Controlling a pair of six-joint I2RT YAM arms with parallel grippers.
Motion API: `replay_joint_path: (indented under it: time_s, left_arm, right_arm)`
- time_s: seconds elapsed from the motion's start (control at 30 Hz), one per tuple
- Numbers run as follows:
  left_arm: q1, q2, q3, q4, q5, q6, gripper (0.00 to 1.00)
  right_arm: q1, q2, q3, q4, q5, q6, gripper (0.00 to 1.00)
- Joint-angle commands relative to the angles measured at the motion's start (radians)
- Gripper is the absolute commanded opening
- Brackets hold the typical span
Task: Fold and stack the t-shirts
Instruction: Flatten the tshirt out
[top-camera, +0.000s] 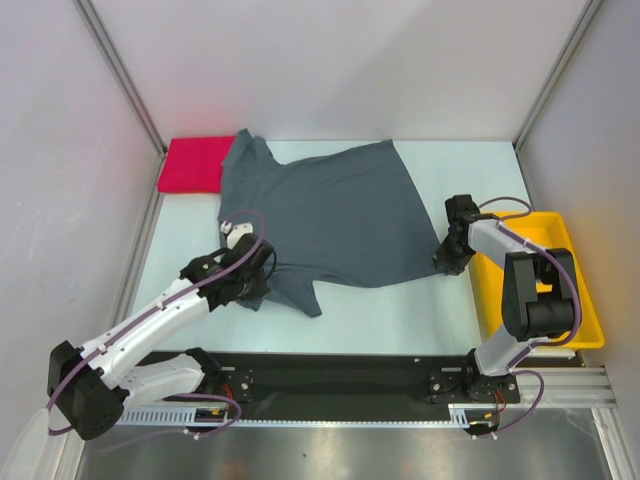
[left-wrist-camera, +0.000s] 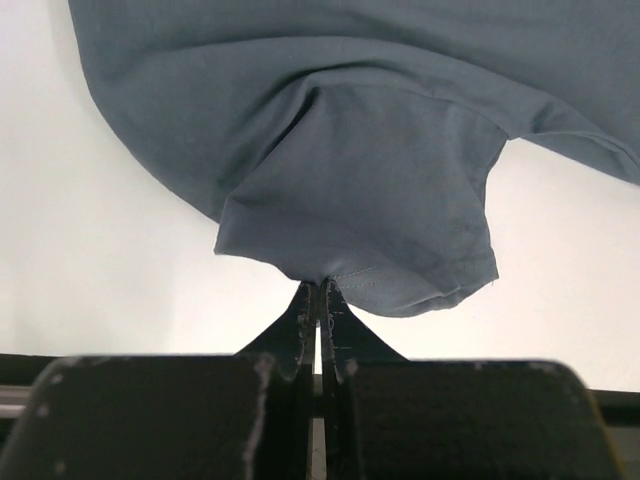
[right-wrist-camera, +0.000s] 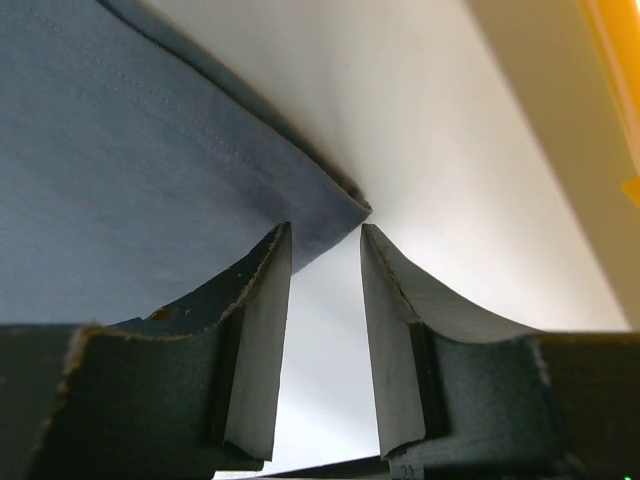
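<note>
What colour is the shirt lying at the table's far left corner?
Bright pinkish-red. The shirt shows best in the top external view.

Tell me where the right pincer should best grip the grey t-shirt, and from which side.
Grip the near hem corner of the grey t-shirt, coming in low from the yellow tray side. That corner lies flat, pointing into the open right pincer.

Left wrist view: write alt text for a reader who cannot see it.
Black jaws are shut on the stitched edge of a slate-grey cloth t-shirt, which bunches and spreads above them over a plain white table.
</note>
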Motion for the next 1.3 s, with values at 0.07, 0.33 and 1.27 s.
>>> replay_joint_path:
  time_s: [0.07, 0.33, 1.27]
  left_arm:
    - [0.004, -0.013, 0.059, -0.001, -0.046, 0.074, 0.0]
    - [0.004, -0.047, 0.091, -0.024, -0.063, 0.088, 0.0]
    - [0.004, -0.169, 0.62, 0.468, -0.276, 0.887, 0.0]
  right_arm:
    - [0.004, 0.044, 0.008, 0.041, 0.048, 0.034, 0.39]
    - [0.005, 0.063, 0.015, 0.052, 0.039, 0.022, 0.32]
    - [0.024, -0.437, 0.265, -0.041, -0.172, -0.171, 0.0]
